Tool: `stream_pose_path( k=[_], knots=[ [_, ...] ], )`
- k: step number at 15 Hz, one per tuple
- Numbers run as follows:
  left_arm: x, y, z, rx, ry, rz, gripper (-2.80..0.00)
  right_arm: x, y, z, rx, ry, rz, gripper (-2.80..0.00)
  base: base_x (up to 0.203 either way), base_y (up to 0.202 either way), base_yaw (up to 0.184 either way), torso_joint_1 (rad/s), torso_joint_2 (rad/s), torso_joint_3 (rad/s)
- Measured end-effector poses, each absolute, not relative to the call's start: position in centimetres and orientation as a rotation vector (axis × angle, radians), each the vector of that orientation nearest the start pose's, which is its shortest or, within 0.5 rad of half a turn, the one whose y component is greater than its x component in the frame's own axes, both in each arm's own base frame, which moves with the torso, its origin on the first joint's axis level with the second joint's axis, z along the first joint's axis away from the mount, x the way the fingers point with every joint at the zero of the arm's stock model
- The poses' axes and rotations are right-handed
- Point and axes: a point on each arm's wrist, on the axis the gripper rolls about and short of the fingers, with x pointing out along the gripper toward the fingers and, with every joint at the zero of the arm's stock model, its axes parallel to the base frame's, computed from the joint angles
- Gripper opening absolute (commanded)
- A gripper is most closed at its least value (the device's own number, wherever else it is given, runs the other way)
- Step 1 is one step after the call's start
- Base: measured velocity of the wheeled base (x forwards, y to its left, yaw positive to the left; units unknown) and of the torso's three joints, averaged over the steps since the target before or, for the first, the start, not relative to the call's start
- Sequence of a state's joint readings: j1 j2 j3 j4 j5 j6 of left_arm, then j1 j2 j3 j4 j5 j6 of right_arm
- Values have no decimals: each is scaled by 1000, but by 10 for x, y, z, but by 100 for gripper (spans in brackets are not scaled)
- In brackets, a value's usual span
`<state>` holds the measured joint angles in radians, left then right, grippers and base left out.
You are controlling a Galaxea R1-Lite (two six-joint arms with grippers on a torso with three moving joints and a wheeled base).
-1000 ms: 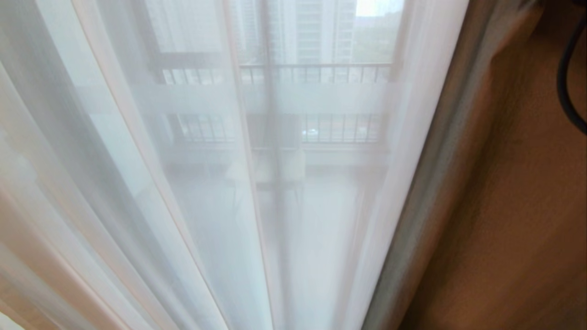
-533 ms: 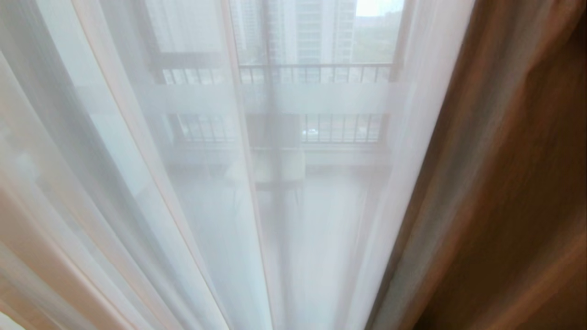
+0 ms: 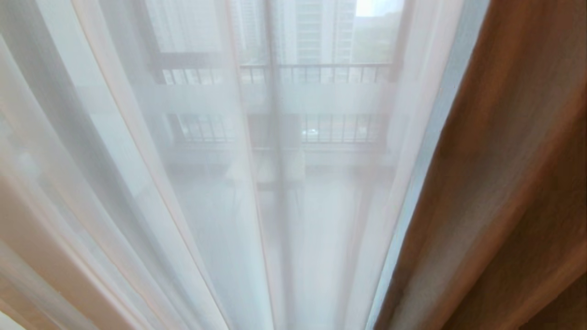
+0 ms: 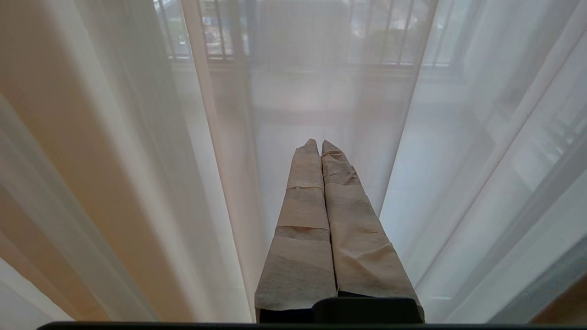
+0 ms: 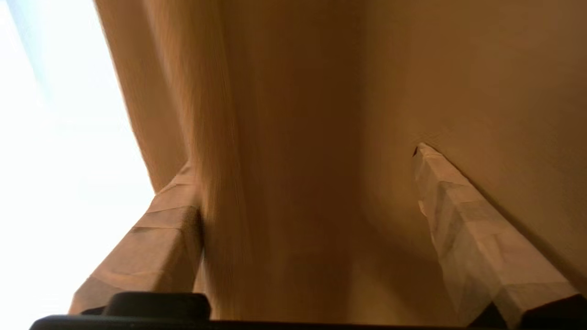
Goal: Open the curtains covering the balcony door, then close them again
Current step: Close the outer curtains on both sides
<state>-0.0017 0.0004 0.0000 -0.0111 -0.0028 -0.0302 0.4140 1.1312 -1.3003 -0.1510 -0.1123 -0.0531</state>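
My right claw point(image 5: 302, 165) gapes wide around a tan fold of the curtains point(image 5: 284, 114), gripping nothing; my left claw point(image 4: 317, 145) is pinched closed, empty.

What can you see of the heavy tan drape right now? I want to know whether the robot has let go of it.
The tan drape is thick, woven brown-tan cloth hanging in deep vertical folds at the scene's right, beside the sheer white panel. In the right wrist view a fold of it runs between the wide-open fingers of the right gripper; one fingertip presses into the cloth, but nothing clamps it.
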Motion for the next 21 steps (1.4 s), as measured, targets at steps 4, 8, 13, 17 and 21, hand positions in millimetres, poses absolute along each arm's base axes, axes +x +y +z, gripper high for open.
stream_pose_path(
  k=[4,8,13,17,21],
  knots=[
    [-23,0,77,-30,-11,-5,-280,81,33,383,21,-282,297,0,0,0,0,0,0,0],
    [-23,0,77,-30,-11,-5,-280,51,20,364,14,-260,300,0,0,0,0,0,0,0],
    [-23,0,77,-30,-11,-5,-280,37,14,360,21,-283,299,-280,0,0,0,0,0,0],
    [-23,0,77,-30,-11,-5,-280,35,13,357,21,-282,297,-280,0,0,0,0,0,0],
    [-23,0,77,-30,-11,-5,-280,35,13,356,20,-280,296,-280,0,0,0,0,0,0]
  ],
)
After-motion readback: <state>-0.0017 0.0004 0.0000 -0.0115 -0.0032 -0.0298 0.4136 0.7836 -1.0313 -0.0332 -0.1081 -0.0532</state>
